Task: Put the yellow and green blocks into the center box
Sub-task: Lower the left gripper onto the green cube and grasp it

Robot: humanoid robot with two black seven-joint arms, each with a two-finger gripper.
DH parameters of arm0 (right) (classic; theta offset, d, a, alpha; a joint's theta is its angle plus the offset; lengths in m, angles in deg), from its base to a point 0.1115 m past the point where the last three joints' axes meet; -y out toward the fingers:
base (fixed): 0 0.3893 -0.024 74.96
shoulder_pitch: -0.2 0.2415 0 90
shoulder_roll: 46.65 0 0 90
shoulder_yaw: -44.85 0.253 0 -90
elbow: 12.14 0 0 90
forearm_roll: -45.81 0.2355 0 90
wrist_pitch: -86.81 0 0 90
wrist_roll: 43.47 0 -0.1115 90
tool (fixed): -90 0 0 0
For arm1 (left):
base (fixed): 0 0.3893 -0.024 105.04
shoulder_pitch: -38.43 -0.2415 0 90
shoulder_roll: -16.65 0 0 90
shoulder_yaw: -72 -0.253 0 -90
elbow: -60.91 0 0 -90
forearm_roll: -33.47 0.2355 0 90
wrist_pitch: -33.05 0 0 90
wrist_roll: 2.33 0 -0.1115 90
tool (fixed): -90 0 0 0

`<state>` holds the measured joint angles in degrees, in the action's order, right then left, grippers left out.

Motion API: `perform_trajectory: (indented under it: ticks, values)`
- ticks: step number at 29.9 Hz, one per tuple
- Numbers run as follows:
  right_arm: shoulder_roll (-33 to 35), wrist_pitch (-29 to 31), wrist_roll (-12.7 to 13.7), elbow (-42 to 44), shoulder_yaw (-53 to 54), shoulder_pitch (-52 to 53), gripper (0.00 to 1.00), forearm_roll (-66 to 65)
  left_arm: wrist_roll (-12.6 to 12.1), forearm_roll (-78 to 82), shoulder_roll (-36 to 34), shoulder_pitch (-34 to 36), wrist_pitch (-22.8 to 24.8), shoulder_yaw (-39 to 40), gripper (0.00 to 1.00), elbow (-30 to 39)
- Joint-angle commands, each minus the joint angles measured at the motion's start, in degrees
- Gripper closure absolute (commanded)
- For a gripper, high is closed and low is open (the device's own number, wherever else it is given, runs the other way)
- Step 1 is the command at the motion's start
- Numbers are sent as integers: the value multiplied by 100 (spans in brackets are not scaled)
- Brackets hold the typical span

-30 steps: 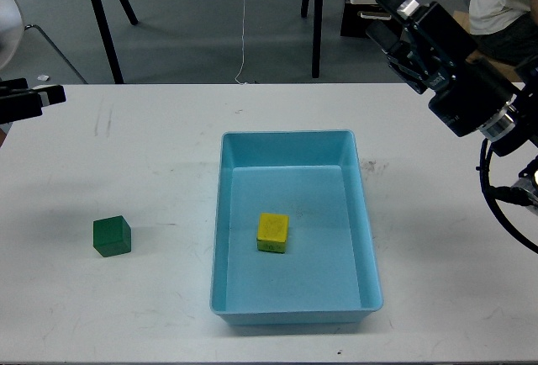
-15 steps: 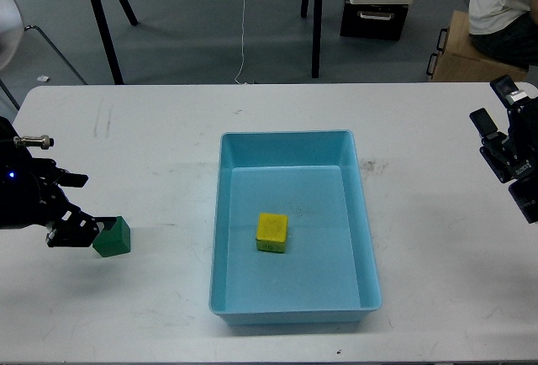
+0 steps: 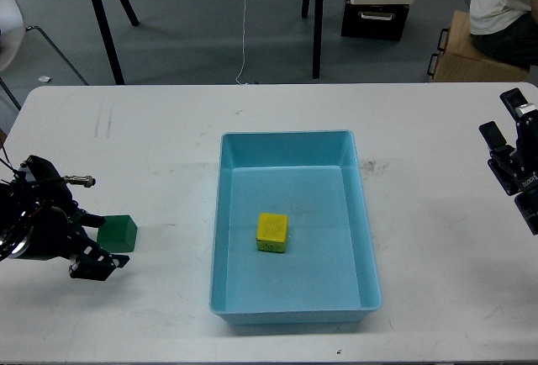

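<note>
Left gripper (image 3: pixel 99 243), jaws spread, now brackets the green block (image 3: pixel 117 233) on the white table (image 3: pixel 168 146), having dropped lower around it within the last half second; a squeeze looks imminent. Right gripper (image 3: pixel 504 134) has pulled back to the table's right edge, fingers apart and empty. Inside the blue box (image 3: pixel 290 140), the yellow block (image 3: pixel 272 232) already rests, leaving only green to deliver.

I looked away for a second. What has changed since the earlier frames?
The left gripper came in from the table's left edge and now straddles the green block, which shifted slightly. The right gripper withdrew to the right edge. The yellow block stays inside the blue box.
</note>
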<state>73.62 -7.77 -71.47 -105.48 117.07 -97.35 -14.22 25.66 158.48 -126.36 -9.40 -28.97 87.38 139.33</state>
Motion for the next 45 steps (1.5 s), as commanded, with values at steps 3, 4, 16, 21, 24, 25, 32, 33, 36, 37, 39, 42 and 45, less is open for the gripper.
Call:
perform_trajectory:
  ticks: [3,4,16,21,24,25,32,33,36,37,39,42,45]
  values:
    - [-30,1,0,0,-6,-44,2,0,2,-1,71,80,2,0,0,-143]
    - [-30,1,0,0,-15,-45,2,0,2,-1,71,80,2,0,0,-143]
    - [-136,1,0,0,-24,-45,2,0,2,-1,405,151,2,-158,0,-521]
    - [-144,1,0,0,-24,-80,2,0,2,-1,466,195,2,-158,2,-530]
    - [-188,1,0,0,-15,-88,2,0,2,-1,501,265,2,-167,2,-548]
    - [-188,1,0,0,-15,-88,2,0,2,-1,545,265,2,-167,3,-600]
    - [-197,1,0,17,-6,-159,2,0,2,-1,686,265,2,-167,21,-820]
    - [-197,1,0,17,-6,-159,2,0,2,-1,686,265,2,-167,25,-820]
    - [-197,1,0,8,-6,-159,2,0,2,-1,686,274,2,-176,41,-846]
    - [-197,1,0,8,-6,-159,2,0,2,-1,677,274,2,-176,47,-864]
    - [-232,1,0,8,-6,-159,2,0,2,-1,660,274,2,-185,62,-890]
    - [-276,1,0,8,-6,-159,2,0,2,-1,634,274,2,-185,79,-908]
    - [-276,1,0,8,-6,-150,2,0,2,-1,590,317,2,-150,83,-908]
